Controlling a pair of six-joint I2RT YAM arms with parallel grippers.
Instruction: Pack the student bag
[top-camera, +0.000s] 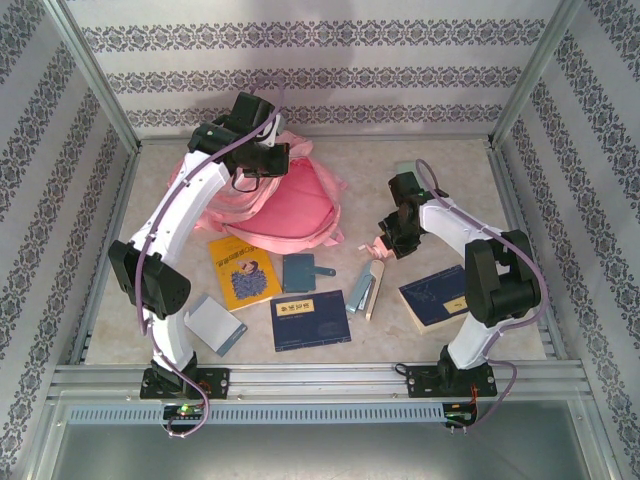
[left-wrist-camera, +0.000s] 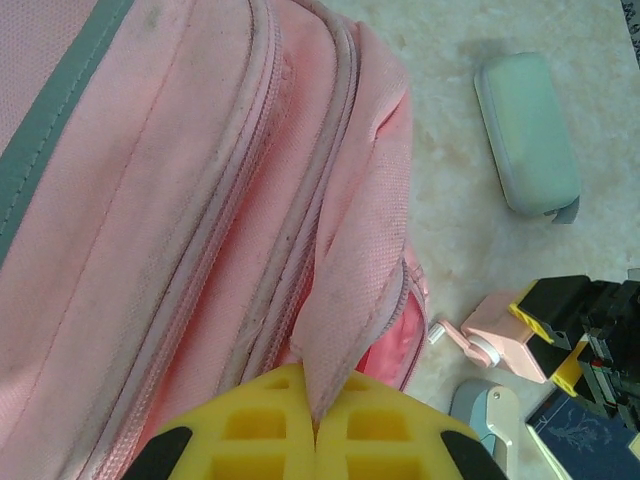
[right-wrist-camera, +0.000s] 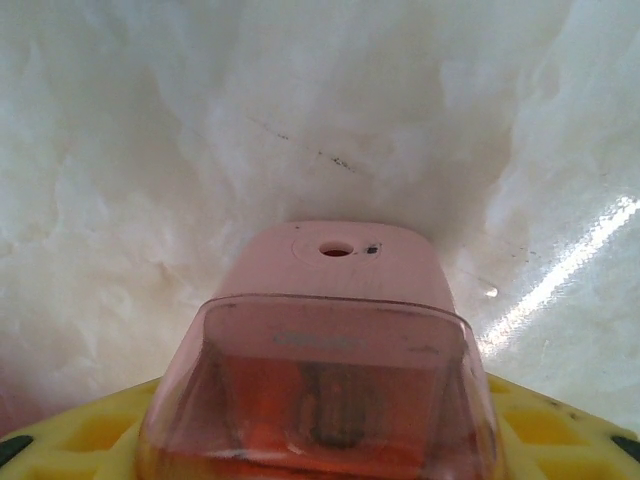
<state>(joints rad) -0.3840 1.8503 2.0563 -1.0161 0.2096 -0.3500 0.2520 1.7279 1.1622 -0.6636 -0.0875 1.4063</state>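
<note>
Both end effectors clamp: left (left-wrist-camera: 316, 432) on student bag (left-wrist-camera: 150, 210) flap, right (right-wrist-camera: 320, 445) on sharpener (right-wrist-camera: 335, 290).

Student bag (top-camera: 290, 205) (left-wrist-camera: 150, 220): large pink fabric backpack w/ grey trim, lying on the table (top-camera: 440, 165) at far centre-left, straps spread around it. Parallel pink zip seams run along its body. One fabric flap is pulled up, tip pinched betw. the closed yellow fingers of the left gripper (left-wrist-camera: 316, 425).
</note>
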